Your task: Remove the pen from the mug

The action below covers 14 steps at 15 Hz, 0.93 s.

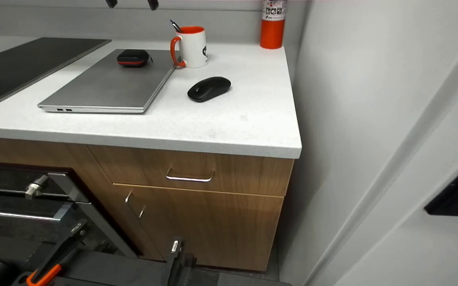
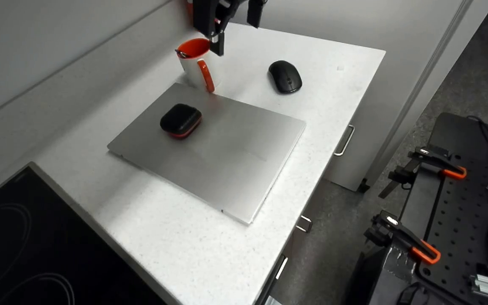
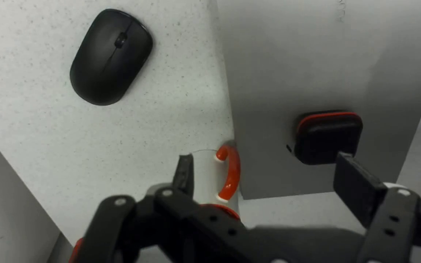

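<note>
Nearest the lens, a black two-fingered gripper (image 3: 264, 160) hangs over the pale speckled tabletop (image 1: 249, 119), fingers spread wide, released. A slim dark pen (image 1: 176, 26) leans inside the glossy white mug (image 1: 196, 49) with orange-red handle, its top above the rim. The mug stands upright near the back edge, just beside a flat silver laptop (image 1: 105, 87) bearing a black, red-banded case (image 1: 132, 58). Between mug and front edge lies a rounded black mouse (image 1: 209, 89); a red cylindrical canister (image 1: 272, 33) stands by the back right corner.
</note>
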Available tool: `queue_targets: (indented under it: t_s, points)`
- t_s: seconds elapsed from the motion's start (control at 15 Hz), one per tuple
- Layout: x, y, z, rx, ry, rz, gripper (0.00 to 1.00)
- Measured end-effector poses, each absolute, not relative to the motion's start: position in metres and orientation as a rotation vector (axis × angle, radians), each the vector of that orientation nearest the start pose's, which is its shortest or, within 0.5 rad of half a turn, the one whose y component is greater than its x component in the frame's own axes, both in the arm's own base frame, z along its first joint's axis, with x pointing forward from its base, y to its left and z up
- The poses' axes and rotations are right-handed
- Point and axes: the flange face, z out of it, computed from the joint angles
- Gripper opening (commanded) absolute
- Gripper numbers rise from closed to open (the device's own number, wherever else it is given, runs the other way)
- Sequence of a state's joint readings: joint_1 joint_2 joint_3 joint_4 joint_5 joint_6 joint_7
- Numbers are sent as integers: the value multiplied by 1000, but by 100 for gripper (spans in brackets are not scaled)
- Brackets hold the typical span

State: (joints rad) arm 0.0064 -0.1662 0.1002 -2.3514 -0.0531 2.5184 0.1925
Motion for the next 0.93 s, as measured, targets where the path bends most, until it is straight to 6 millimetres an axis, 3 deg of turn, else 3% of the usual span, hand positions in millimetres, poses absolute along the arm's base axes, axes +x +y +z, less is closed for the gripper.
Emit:
queue_targets:
  t_s: [0.53, 0.93]
  points:
    - [507, 60, 427, -3095, 58, -532, 100]
    - [568, 63, 407, -3020, 68, -700, 100]
